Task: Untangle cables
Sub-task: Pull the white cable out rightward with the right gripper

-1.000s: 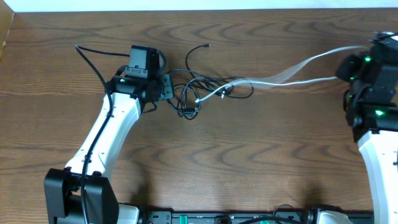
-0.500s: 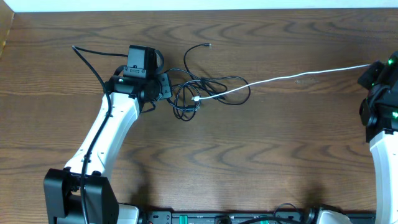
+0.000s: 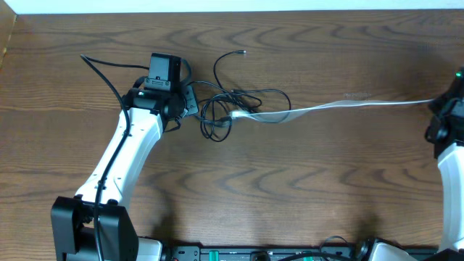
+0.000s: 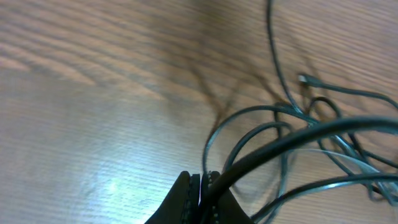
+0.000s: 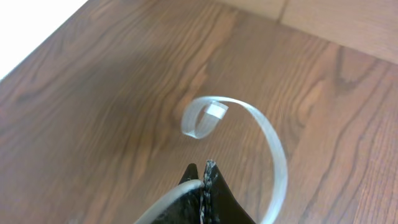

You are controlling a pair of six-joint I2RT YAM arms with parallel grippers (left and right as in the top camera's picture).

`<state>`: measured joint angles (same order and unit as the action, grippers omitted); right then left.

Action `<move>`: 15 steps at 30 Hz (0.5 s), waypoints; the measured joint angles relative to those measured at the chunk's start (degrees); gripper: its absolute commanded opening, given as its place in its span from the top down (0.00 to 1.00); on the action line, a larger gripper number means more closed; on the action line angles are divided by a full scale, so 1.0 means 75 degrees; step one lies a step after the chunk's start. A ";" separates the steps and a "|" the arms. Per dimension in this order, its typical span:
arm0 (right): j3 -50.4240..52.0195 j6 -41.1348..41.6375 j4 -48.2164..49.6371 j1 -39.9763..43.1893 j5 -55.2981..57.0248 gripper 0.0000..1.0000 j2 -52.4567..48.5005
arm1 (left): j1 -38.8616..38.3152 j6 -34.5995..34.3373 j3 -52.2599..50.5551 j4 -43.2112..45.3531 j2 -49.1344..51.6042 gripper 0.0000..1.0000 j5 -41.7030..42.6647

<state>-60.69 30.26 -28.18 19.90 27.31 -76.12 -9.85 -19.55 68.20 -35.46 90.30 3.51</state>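
Observation:
A knot of thin black cables (image 3: 232,109) lies on the table at centre left; it also shows in the left wrist view (image 4: 298,143). My left gripper (image 3: 190,101) is shut on a black cable (image 4: 261,155) at the knot's left side. A white cable (image 3: 348,106) runs from the knot to the far right edge. My right gripper (image 3: 444,116) is shut on the white cable (image 5: 186,190); its free end curls in a loop (image 5: 214,112) ahead of the fingers (image 5: 202,177).
A black cable end with a small plug (image 3: 241,52) points toward the table's back. A thick black arm wire (image 3: 109,69) arcs at the left arm. The wooden table (image 3: 290,188) reaches a white edge at the back.
My right gripper has pulled the white cable farther right, toward the table's edge. The cable blurs and the knot's right loops stay about as they were. The left gripper holds its place.

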 measured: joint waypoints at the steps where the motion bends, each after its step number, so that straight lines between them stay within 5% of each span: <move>1: 0.0000 0.0085 0.0128 0.0184 -0.0012 0.99 0.0000 | 0.0006 -0.0050 0.0000 -0.0020 0.0000 0.92 -0.0099; 15: 0.0000 0.0262 0.0501 0.0522 -0.2419 0.99 -0.0003 | 0.0006 -0.0093 0.0000 0.0099 0.0000 0.93 0.1766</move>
<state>-60.69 32.23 -24.43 23.81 9.17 -76.14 -9.80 -20.25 68.20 -34.72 90.30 16.75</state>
